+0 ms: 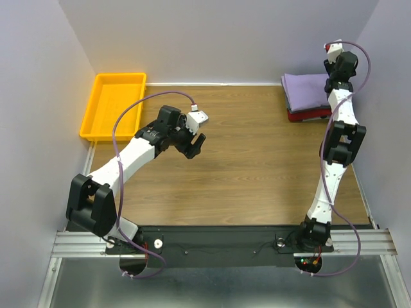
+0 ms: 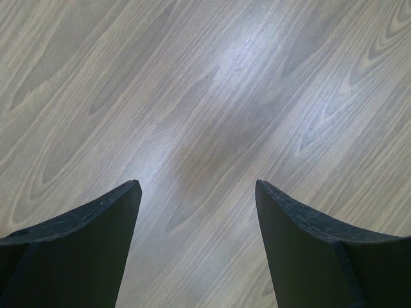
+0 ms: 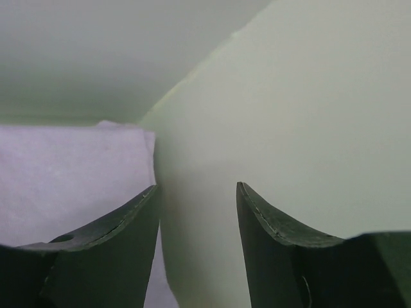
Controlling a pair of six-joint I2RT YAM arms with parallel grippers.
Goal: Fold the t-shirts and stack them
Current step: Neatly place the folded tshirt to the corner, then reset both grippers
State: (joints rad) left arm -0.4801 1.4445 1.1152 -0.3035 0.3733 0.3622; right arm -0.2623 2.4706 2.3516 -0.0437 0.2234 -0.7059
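The folded t-shirts lie stacked at the table's back right corner. The lavender one is on top, a thin dark teal edge shows under it, and the red one is at the bottom. My right gripper is at the stack's right edge by the side wall, mostly hidden under its own wrist. In the right wrist view it is open and empty, with lavender cloth left of its left finger. My left gripper hangs open and empty over bare wood left of centre, as the left wrist view shows.
A yellow-orange plastic tray sits at the back left against the side wall. White walls enclose the table on the left, back and right; the right wall is close to my right gripper.
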